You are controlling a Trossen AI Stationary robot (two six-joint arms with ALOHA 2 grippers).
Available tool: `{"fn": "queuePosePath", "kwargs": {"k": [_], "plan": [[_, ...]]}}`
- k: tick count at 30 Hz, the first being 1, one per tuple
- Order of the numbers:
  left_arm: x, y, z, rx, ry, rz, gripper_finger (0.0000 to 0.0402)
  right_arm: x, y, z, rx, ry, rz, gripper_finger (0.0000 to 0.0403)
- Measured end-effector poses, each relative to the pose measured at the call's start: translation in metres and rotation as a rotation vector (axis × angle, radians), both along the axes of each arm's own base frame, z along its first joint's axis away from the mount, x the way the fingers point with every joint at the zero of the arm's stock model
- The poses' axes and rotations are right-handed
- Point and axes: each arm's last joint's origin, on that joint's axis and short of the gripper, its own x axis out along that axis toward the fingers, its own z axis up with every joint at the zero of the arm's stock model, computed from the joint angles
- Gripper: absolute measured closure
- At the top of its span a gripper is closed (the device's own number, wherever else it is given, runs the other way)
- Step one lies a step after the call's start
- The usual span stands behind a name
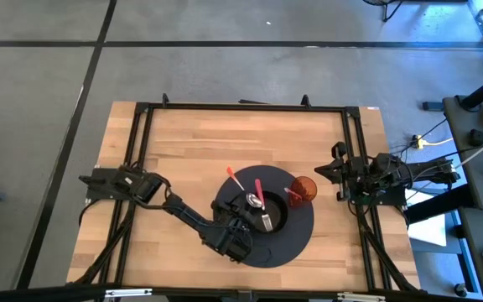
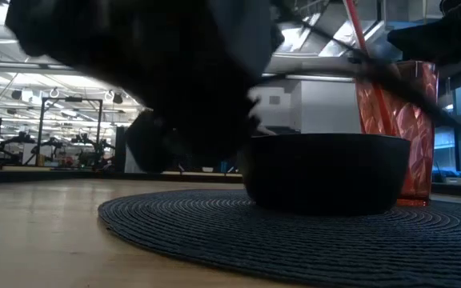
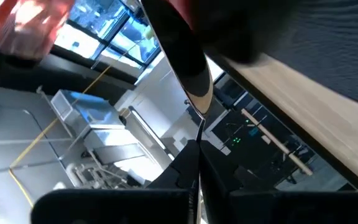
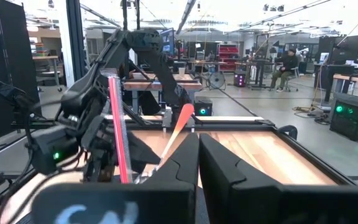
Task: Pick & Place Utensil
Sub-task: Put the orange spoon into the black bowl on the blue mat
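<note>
Above mat: utensil (image 1: 258, 191) in shut left gripper (image 1: 254, 208).

The left arm (image 1: 183, 214) reaches over the black bowl (image 1: 268, 211) — blocking it from that side. The red cup (image 1: 303, 190) stands just beside the bowl. The far half of the table (image 1: 241, 134) lies bare.

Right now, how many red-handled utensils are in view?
3: one held in the left gripper, one across the black bowl, one standing in the red cup. Others may be hidden.

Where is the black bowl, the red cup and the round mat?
black bowl (image 2: 326, 172): low view, front of its outer wall.
red cup (image 2: 410, 120): low view, its faceted side.
round mat (image 1: 296, 239): high view, bare part near its right edge.
</note>
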Motion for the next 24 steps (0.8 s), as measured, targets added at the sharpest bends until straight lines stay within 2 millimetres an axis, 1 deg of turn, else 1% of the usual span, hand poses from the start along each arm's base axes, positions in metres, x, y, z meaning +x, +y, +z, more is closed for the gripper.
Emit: {"fn": "queuePosePath", "kwargs": {"k": [3,5,24], "plan": [[0.0004,0.0013,-0.0104,0.022,0.017,0.003,0.04,0.0,0.0,0.0,0.0,0.0,0.0,0.0389],[0.0001,0.0014,-0.0122,0.027,0.019,0.003,0.04,0.0,0.0,0.0,0.0,0.0,0.0,0.0389],[-0.0004,0.0002,-0.0095,0.036,0.013,0.0,0.04,0.0,0.0,0.0,-0.004,0.0,-0.001,0.0389]]}}
